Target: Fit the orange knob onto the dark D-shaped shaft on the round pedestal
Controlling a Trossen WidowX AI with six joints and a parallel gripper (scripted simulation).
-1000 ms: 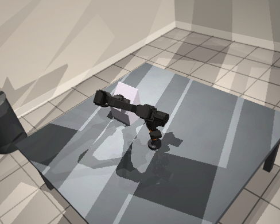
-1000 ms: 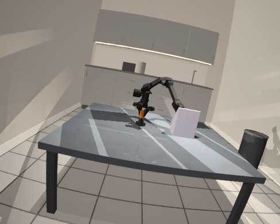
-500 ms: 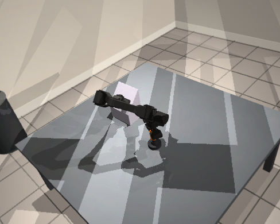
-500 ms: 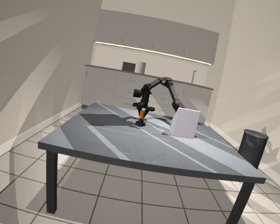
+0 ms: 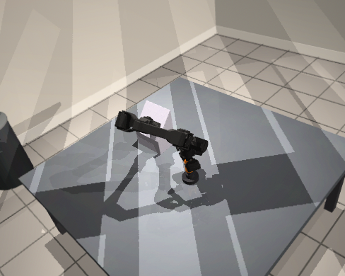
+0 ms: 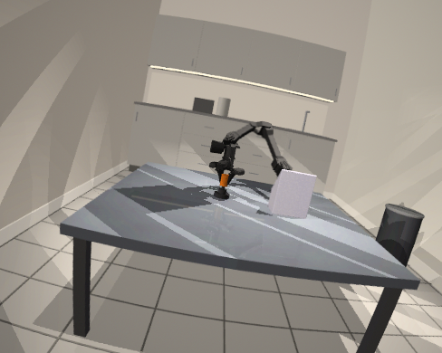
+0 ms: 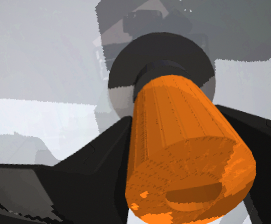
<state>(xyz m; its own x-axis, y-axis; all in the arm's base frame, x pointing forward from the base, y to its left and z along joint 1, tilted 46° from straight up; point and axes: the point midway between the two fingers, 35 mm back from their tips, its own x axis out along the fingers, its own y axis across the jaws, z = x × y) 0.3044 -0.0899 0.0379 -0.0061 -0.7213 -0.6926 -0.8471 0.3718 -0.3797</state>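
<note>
The orange knob point(image 5: 186, 162) point(image 6: 224, 180) point(image 7: 181, 115) is upright between the fingers of my gripper point(image 5: 189, 166) point(image 6: 224, 177) point(image 7: 172, 119), which is shut on it. The dark round pedestal point(image 5: 190, 181) point(image 6: 221, 195) point(image 7: 186, 50) is directly below. In the exterior view, the dark shaft point(image 6: 223, 188) shows between the knob's lower end and the pedestal, so the knob is not down on the base. The wrist view shows a slot-like recess in the knob's near end. The knob hides the shaft's top and flat side, and I cannot tell whether the shaft's tip is inside the hole.
A pale block point(image 5: 155, 107) point(image 6: 293, 195) stands on the table point(image 5: 250, 240) point(image 6: 158, 235) near the arm's base. A dark bin point(image 5: 6, 163) point(image 6: 399, 228) stands on the floor beside the table. Strong shadows and light bands cross the tabletop.
</note>
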